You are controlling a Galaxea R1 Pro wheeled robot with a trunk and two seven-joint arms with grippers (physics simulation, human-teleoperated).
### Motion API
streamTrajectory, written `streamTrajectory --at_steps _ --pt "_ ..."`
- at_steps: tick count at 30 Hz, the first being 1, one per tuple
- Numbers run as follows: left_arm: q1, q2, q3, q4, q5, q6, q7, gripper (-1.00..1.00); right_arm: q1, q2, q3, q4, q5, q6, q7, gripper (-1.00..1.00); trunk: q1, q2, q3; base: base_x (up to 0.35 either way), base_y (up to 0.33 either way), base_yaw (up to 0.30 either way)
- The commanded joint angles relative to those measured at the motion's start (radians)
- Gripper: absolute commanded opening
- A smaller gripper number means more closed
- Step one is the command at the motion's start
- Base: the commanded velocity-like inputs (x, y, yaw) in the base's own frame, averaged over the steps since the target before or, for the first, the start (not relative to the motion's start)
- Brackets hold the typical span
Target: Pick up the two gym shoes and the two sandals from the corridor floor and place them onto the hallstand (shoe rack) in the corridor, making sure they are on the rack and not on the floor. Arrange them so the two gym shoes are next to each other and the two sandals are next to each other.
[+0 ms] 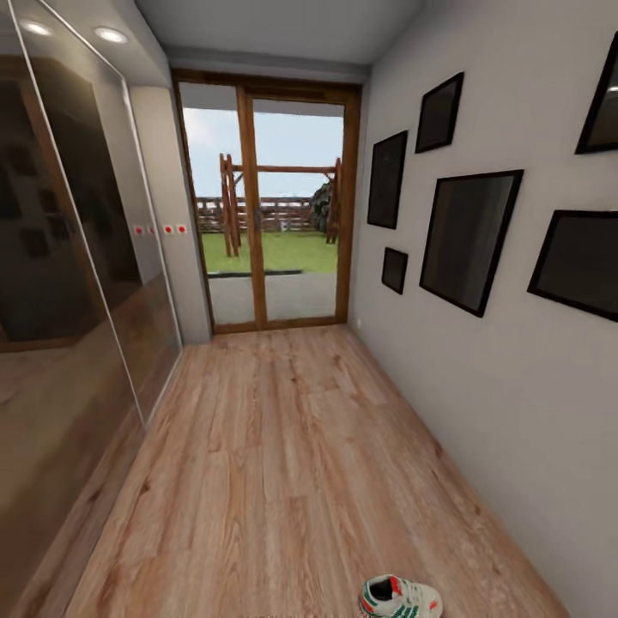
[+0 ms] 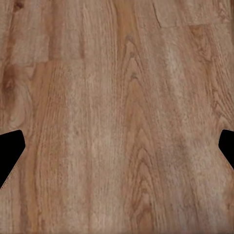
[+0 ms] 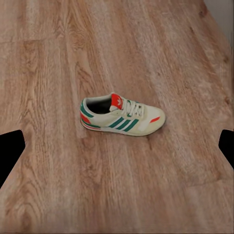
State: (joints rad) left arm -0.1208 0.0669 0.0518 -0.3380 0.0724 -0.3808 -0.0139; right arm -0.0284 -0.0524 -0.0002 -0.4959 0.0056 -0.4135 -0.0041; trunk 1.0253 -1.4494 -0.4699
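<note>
Dark glossy wardrobe panels [image 1: 69,283] line the corridor's left side in head view, reflecting the room; two round ceiling lights [image 1: 110,35] above them. Centre: corridor floor [image 1: 283,446], light brown wood-grain planks, running to a wood-framed glass door [image 1: 264,202] w/ lawn and a timber frame outside. Right: grey wall w/ black rectangular picture frames [image 1: 468,239], tilted at various angles. At the bottom edge, right of centre, one gym shoe [image 1: 399,598] lies on the planks near the right wall, partly cut off.

Left wrist view: bare planks, strong grain; left gripper [image 2: 117,146] fingertips are black wedges at both frame edges, spread wide, nothing between.

Right wrist view: same shoe [image 3: 122,115], whole, upright on its sole, side-on – cream-white upper, teal stripes, red tongue tab and heel accent, dark inside. It sits ahead of the right gripper [image 3: 117,146], roughly centred btwn the fingertips but well clear of both. Those jaws also spread wide, holding nothing.
</note>
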Motion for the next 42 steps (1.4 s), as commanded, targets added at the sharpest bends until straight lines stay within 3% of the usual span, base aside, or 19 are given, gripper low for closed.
streamTrajectory --at_steps 1,17,42 --pt "0.000 0.001 -0.001 0.001 0.007 -0.003 -0.001 1.00 -0.001 0.000 0.000 0.001 0.001 -0.003 0.000 1.00 0.000 -0.001 -0.001 -0.142 0.286 -0.282" --pt "0.000 0.002 -0.001 0.001 0.006 -0.004 0.000 1.00 -0.001 0.000 0.000 0.000 -0.001 -0.003 -0.001 1.00 0.000 -0.001 -0.010 -0.105 0.245 -0.284" --pt "0.000 0.002 -0.001 0.001 0.010 -0.003 0.000 1.00 -0.001 0.000 -0.001 0.002 -0.004 -0.002 -0.001 1.00 0.000 -0.001 -0.029 -0.004 0.016 -0.273"
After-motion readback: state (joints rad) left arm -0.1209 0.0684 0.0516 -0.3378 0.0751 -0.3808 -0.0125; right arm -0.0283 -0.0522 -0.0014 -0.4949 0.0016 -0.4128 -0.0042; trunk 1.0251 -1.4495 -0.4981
